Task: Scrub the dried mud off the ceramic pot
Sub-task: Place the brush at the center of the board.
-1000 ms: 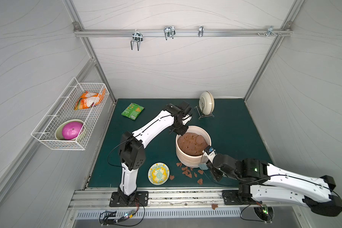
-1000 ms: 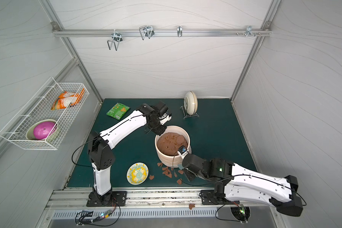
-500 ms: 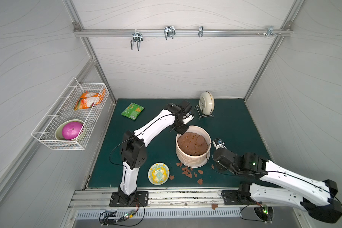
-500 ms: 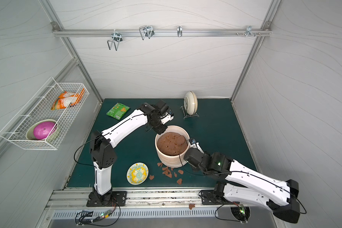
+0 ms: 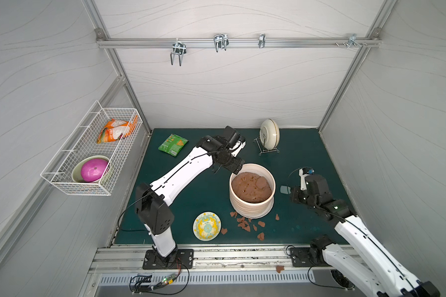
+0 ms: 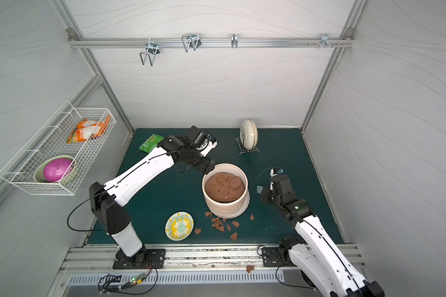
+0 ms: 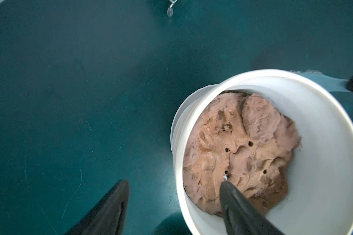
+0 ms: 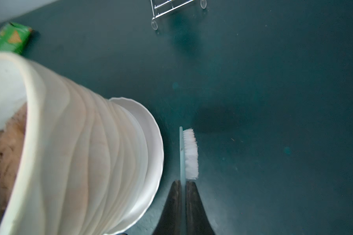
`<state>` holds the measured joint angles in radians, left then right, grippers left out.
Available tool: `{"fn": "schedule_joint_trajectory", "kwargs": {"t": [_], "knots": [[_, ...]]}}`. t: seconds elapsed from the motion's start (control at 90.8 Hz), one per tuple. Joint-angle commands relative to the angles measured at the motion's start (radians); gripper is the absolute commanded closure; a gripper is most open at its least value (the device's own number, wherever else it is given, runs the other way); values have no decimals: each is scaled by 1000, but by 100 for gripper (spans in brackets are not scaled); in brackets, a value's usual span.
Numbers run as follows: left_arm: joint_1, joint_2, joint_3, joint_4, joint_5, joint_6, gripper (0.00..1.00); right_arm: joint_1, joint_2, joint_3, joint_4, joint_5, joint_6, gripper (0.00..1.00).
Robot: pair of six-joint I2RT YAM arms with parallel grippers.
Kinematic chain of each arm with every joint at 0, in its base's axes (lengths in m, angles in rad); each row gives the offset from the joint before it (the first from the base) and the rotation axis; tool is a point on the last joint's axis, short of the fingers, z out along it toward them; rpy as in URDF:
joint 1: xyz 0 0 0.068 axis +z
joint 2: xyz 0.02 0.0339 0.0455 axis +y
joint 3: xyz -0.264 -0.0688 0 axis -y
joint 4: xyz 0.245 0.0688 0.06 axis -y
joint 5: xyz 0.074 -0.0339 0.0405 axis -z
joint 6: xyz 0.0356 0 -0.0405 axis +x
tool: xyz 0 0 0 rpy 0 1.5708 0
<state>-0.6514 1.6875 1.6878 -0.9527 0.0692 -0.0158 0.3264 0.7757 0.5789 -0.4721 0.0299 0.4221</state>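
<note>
The pot [image 5: 242, 205] [image 6: 224, 205] stood upright near the middle of the counter [image 5: 204, 200], a little toward the front edge, with lumpy brown soil [image 5: 250, 187] filling it. Bits of mud [image 5: 243, 225] [image 6: 218, 223] lay scattered on the counter between the pot's base and the front edge, with one more off to the right of the base. In the right wrist view, the pot's ribbed side [image 8: 80, 152] showed faint tan smears.

The left hand [image 5: 236, 167] [image 7: 173, 182] hung over the pot's far-left rim with its jaws wide apart and nothing between them. In the left wrist view, one finger [image 7: 118, 203] was outside the wall [image 7: 181, 162] and the other [image 7: 232, 203] was over the soil.

The right hand [image 5: 292, 192] [image 8: 182, 183] was to the right of the pot, clamped on the thin handle of a brush [image 8: 189, 152] [image 5: 283, 189]. The brush was close beside the saucer base but apart from it, and its white bristles faced away from the pot.

A yellow plate [image 5: 206, 226] sat near the front edge, left of the mud. A cream bowl [image 5: 269, 133] stood on edge in a rack by the back edge, and a green packet [image 5: 173, 144] lay toward the back-left corner.
</note>
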Motion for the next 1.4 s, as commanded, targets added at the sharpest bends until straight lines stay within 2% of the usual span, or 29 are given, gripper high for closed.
{"fn": "schedule_joint_trajectory", "kwargs": {"t": [0.0,0.253,0.396,0.638,0.727,0.826,0.991,1.101,1.2,1.387], "knots": [[27,-67,-96,162,30,-77,19,-100,40,-48,276,-295,66,100],[153,-184,-304,329,88,-171,10,-179,242,-74,468,-389,133,100],[199,-220,-376,394,82,-203,4,-218,336,-90,563,-428,166,100],[231,-224,-443,443,77,-216,0,-248,436,-84,559,-460,153,98],[239,-227,-466,458,78,-216,0,-260,435,-90,536,-460,142,87],[248,-226,-485,473,75,-223,0,-268,421,-100,507,-455,121,80],[254,-224,-502,475,17,-214,0,-286,415,-103,444,-444,91,56],[260,-244,-543,503,-35,-206,0,-293,338,-105,350,-394,85,31],[267,-262,-580,532,-93,-201,0,-293,241,-118,263,-308,90,3],[286,-291,-677,629,-219,-171,0,-293,128,-131,156,-129,97,1]]}}
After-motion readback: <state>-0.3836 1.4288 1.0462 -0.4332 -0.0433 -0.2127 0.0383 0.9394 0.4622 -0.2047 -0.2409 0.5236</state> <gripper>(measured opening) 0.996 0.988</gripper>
